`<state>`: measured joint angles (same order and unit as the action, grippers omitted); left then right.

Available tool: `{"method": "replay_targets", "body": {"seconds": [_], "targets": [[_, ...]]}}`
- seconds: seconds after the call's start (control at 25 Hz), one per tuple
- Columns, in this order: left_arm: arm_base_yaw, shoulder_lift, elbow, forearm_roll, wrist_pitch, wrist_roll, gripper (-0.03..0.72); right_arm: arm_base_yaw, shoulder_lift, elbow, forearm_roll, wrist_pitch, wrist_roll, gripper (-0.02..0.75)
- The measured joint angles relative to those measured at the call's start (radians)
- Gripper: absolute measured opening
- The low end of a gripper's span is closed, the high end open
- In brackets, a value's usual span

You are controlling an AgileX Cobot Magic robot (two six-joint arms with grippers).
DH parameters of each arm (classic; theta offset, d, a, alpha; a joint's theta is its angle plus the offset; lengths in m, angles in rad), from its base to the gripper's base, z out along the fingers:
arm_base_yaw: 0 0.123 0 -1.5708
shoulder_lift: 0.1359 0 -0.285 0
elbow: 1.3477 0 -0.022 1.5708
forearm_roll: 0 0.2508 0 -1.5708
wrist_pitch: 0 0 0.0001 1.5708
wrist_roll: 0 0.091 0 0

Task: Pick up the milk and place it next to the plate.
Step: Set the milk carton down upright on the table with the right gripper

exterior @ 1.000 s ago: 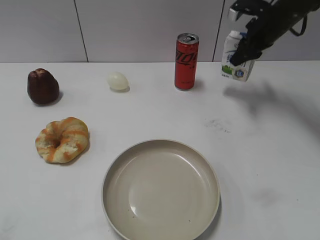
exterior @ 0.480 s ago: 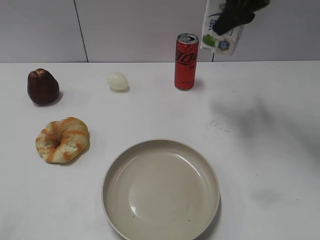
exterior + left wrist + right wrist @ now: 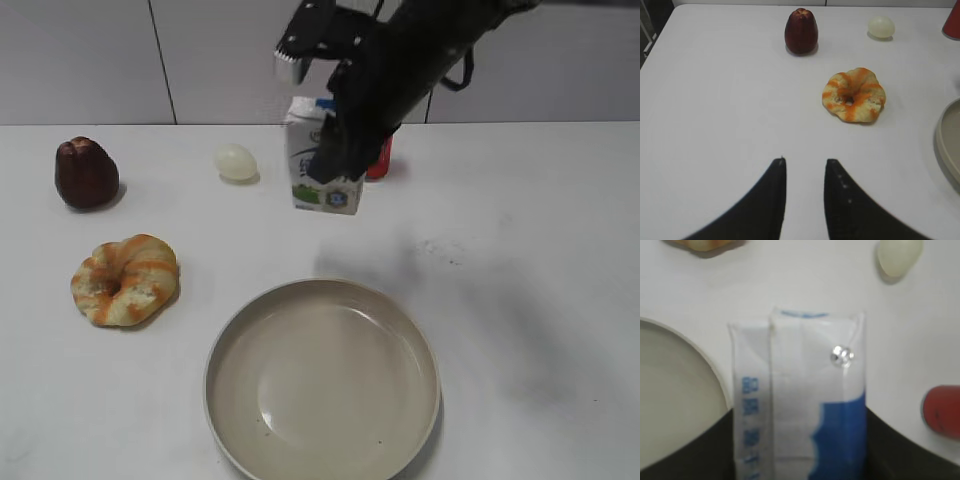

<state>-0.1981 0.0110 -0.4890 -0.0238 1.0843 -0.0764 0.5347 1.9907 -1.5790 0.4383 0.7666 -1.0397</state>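
White gable-top milk carton (image 3: 322, 155) with blue Chinese characters — unreadable — hangs above the worktop (image 3: 520, 250) behind the round beige plate (image 3: 322, 378), clamped in the right fingers (image 3: 335, 150); left fingers (image 3: 832, 187) sit slightly parted, empty.

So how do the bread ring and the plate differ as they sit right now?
The bread ring is small, lumpy and golden with orange streaks; the plate is much wider, smooth and plain beige. The bread ring has a hole through its middle, while the plate is a shallow dish with a raised rim. The bread ring lies left of the plate, apart from it. Both are round and rest on the white table.
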Motion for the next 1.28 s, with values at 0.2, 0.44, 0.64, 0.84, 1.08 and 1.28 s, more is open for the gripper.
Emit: {"method": "replay_targets", "body": {"seconds": [0.2,0.44,0.64,0.84,1.08,1.28], "targets": [[0.0,0.0,0.0,0.0,0.0,0.0,0.209,0.037,-0.001,0.104,0.015,-0.165,-0.072,0.302],[0.0,0.0,0.0,0.0,0.0,0.0,0.209,0.035,0.009,0.184,0.021,-0.238,-0.096,0.302],[0.0,0.0,0.0,0.0,0.0,0.0,0.209,0.035,0.062,0.185,0.022,-0.304,-0.101,0.302],[0.0,0.0,0.0,0.0,0.0,0.0,0.209,0.035,0.081,0.188,0.022,-0.295,-0.101,0.302],[0.0,0.0,0.0,0.0,0.0,0.0,0.209,0.035,0.081,0.188,0.024,-0.278,-0.103,0.42],[0.0,0.0,0.0,0.0,0.0,0.0,0.209,0.035,0.079,0.187,0.014,-0.287,-0.102,0.594]]}}
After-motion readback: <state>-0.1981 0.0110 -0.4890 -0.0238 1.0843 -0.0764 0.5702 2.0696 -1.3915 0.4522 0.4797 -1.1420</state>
